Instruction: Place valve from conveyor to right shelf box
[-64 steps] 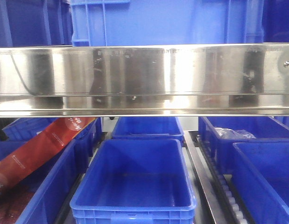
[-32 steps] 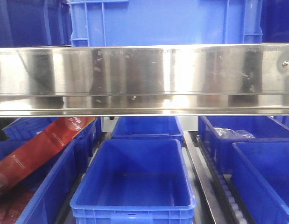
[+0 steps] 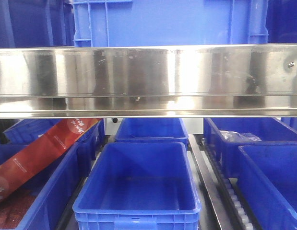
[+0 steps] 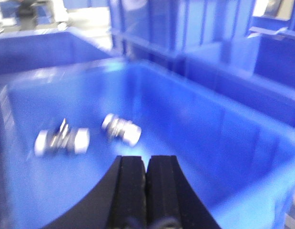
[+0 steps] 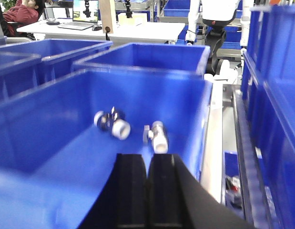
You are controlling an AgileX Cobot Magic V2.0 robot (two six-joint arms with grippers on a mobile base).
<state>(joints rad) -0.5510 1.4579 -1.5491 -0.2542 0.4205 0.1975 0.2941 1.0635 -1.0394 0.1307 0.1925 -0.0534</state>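
Hovering with both sets of fingers pressed together, nothing held: left gripper [image 4: 146,164] and right gripper [image 5: 147,164]. Ahead of the right fingertips, two valves [image 5: 154,136] lie on the blue box floor [image 5: 71,162]; the same pair [image 4: 121,129] sits ahead of the left ones. Conveyor visible. Judging next pick: spread jaws first, straddle one valve body, avoid nudging its neighbour.

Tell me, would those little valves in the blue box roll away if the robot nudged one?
Probably somewhat. The valve looks rounded and barrel-like, so it may roll sideways, though its side knob could stop it. The metal suggests it's stiff and heavyish. The box walls would contain it.
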